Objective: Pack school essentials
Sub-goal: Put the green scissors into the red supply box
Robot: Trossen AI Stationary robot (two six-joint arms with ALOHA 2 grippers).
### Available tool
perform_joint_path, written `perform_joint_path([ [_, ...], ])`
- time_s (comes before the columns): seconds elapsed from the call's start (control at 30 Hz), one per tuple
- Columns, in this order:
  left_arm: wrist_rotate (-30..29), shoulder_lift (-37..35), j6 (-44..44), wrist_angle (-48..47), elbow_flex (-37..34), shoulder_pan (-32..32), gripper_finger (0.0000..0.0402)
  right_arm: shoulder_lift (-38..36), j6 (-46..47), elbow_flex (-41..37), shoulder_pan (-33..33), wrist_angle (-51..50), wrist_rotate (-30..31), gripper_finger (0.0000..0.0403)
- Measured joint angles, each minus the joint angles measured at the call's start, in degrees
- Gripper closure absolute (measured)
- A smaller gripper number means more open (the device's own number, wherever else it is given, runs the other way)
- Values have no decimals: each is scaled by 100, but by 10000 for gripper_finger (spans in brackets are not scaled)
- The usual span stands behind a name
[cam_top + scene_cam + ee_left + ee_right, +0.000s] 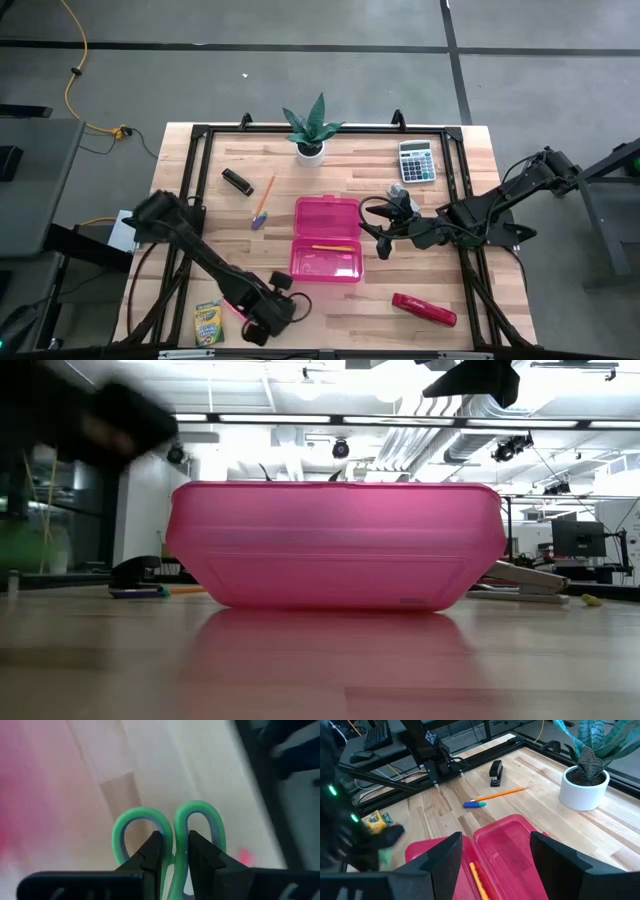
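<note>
My left gripper [262, 312] is near the table's front edge, left of centre, shut on the green-handled scissors [170, 827]. The yellow-green crayon box [208, 322] lies just to its left. The open pink pencil case [327, 238] lies mid-table with an orange pencil [477, 879] inside. My right gripper [380, 230] is open and empty, hovering at the case's right side [495, 855]. Another orange pencil [266, 193] and a blue-tipped marker [259, 220] lie left of the case. My left gripper pinches the scissors between its two fingers [154, 847] where the two green handle loops meet [173, 845]. The loops stick out past the fingertips. The blades are hidden behind the gripper. I cannot tell whether the scissors touch the table.
A potted plant [310, 135] stands at the far edge. The grey calculator [417, 160] lies at the far right, a long red item [424, 308] at the near right, and a small black item [237, 181] at the far left. A dark frame runs around the tabletop.
</note>
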Motion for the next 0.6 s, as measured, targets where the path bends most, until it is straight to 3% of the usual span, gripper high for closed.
perform_joint_path([
  [0.17,181,-1371,-6,-111,-370,-11,357,0,42,4,0,-22,-2,178],
  [0.3,-635,-2789,-167,218,-806,40,357,2,135,2,0,-24,-95,178],
  [0.43,-1861,-4052,-103,1350,-1454,373,357,4,271,2,0,-22,-102,178],
  [0.5,-2097,-4507,171,2035,-1785,686,357,4,342,2,0,-20,-112,178],
  [0.6,-1956,-4762,527,2670,-2022,1292,357,4,430,2,-1,-19,-110,178],
])
